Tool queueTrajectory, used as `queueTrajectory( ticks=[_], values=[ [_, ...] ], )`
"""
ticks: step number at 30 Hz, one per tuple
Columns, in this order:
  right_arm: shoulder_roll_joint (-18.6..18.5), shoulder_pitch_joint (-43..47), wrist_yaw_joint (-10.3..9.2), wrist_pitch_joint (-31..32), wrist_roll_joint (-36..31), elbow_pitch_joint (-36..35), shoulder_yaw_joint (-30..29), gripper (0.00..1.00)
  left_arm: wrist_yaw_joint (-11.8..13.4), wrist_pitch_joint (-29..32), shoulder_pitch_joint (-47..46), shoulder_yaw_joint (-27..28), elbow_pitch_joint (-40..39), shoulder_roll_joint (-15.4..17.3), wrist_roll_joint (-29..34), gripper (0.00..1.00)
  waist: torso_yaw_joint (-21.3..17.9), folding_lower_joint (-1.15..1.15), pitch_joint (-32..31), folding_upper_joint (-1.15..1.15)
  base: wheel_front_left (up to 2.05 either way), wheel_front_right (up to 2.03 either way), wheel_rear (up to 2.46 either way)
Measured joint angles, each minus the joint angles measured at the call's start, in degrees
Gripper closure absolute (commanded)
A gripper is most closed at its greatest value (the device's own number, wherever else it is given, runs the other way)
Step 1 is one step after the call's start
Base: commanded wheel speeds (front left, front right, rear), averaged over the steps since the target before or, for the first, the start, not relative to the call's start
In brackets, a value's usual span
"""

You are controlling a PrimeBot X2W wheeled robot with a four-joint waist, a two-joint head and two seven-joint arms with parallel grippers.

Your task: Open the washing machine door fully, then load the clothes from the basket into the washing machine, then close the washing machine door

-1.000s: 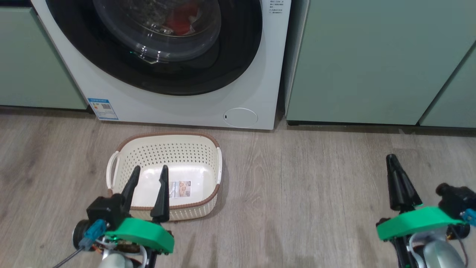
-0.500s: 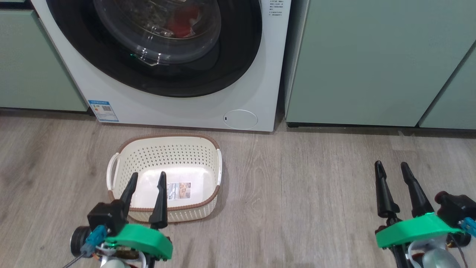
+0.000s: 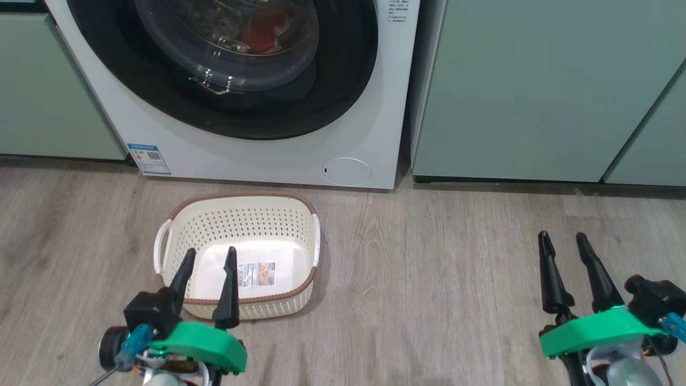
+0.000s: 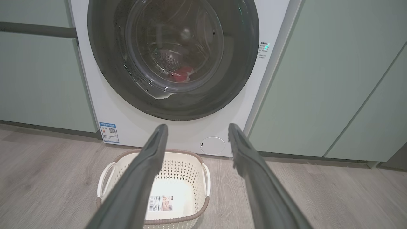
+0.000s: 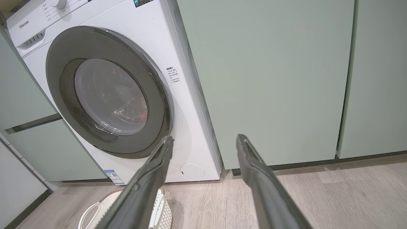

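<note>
The white washing machine [image 3: 257,155] stands ahead, and its door [image 3: 332,91], black-rimmed with a glass bowl, lies shut against the front. Behind the glass the red clothes [image 3: 262,32] lie in the drum; the left wrist view also shows the clothes [image 4: 181,73]. On the floor before the machine sits the cream basket [image 3: 241,220], holding just its label sticker. My left gripper [image 3: 210,250] is open, its fingers above the basket's near rim. My right gripper [image 3: 562,235] is open over bare floor far to the right, nothing between its fingers.
Pale green cabinets [image 3: 536,91] flank the machine on both sides. A small round service flap [image 3: 347,170] and a blue sticker [image 3: 149,157] mark its lower front. Wood floor [image 3: 429,279] stretches between the basket and my right gripper.
My right gripper has gone from shut to open. My left gripper has drawn back slightly toward me. The door and basket have not moved.
</note>
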Motion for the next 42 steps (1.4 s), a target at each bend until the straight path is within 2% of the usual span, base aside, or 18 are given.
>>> queueTrajectory(
  ticks=[28,32,33,38,42],
  values=[
    [0.31,0.00,0.00,0.00,0.02,-0.32,0.04,0.00,-0.49,0.00,0.01,0.25,-0.02,0.00,-1.04,0.00,0.18,0.00,0.06,0.00,0.00,0.00,0.00],
    [0.32,0.00,0.00,0.00,0.02,-0.31,0.04,0.00,-1.16,0.00,0.01,0.23,-0.05,0.00,-1.21,0.00,0.20,0.00,0.15,0.00,0.00,0.00,0.00],
    [0.31,-0.01,0.00,0.01,0.02,-0.02,0.07,1.00,-1.27,0.02,0.01,0.20,0.21,-0.04,-1.37,1.00,0.21,0.00,0.17,0.00,0.00,0.00,0.00],
    [0.33,1.66,0.00,0.18,0.08,4.82,0.35,1.00,-1.27,0.36,2.81,0.02,4.92,-0.20,-1.43,1.00,0.20,0.00,0.18,0.00,0.00,0.00,0.00],
    [0.33,2.54,0.00,0.65,2.08,5.27,0.33,1.00,-1.44,0.97,3.92,0.11,5.61,-0.20,-3.63,1.00,0.16,0.00,0.22,0.00,0.00,0.00,0.00]
  ],
)
